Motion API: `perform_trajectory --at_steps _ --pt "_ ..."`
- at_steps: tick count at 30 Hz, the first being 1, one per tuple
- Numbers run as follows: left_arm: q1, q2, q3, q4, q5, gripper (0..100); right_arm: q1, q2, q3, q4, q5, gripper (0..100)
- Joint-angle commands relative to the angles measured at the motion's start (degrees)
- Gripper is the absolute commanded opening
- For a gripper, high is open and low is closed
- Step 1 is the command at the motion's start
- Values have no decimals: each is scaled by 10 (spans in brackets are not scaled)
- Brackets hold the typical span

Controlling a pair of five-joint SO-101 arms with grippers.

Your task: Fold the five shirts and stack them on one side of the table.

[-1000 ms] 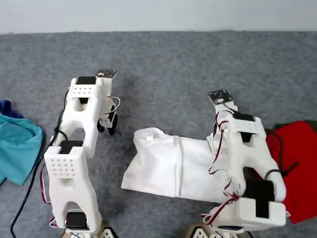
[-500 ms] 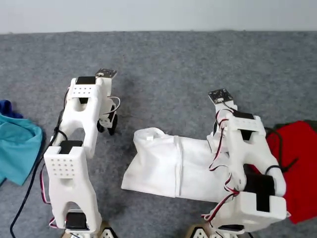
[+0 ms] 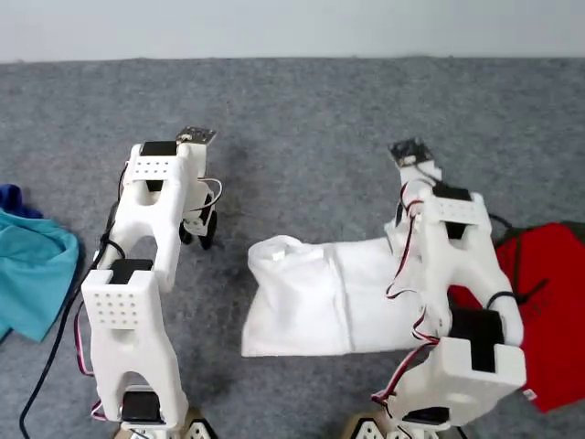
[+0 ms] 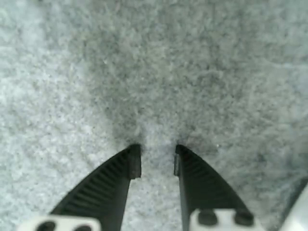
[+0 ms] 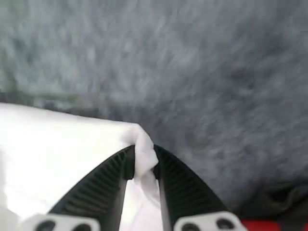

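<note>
Closest to the arms' bases, the white shirt (image 3: 315, 302) is lying partly folded on the grey felt table cover (image 3: 302, 128), spreading between the two arms with its collar end toward the left arm (image 3: 137, 283). Its other end is running under the right arm (image 3: 457, 293). On the outer side of that arm, a red shirt (image 3: 553, 311) is lying crumpled at the table's edge. At the opposite edge, just beside the left arm, a teal shirt (image 3: 32, 265) is resting in a loose heap, with a bit of dark blue cloth (image 3: 11, 197) showing just beyond it.

Farther out, the right gripper (image 5: 143, 161) is pinching a bunched corner of the white shirt (image 5: 57, 144) between its black ribbed jaws, the fabric bulging up between the tips. A sliver of the red shirt (image 5: 276, 225) is showing beside it. The left gripper (image 4: 154, 161) is hovering low over bare felt, its jaws standing narrowly parted and holding nothing. Beyond both grippers, the grey cover is stretching on to a pale wall (image 3: 292, 27).
</note>
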Motion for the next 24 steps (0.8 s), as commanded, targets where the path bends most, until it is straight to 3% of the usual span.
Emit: perform_trajectory --at_steps 1,8,15,21,24 --pt "-12 3 0 -10 4 118 5 22 -88 -5 -2 10" --pt "-12 3 0 -10 4 118 5 193 -265 11 -4 13" --pt "-12 3 0 -10 4 118 6 230 -447 231 -1 206" --pt "-12 3 0 -10 4 118 -38 196 -567 444 36 217" --pt "-12 3 0 -10 4 118 -86 166 -544 476 31 217"
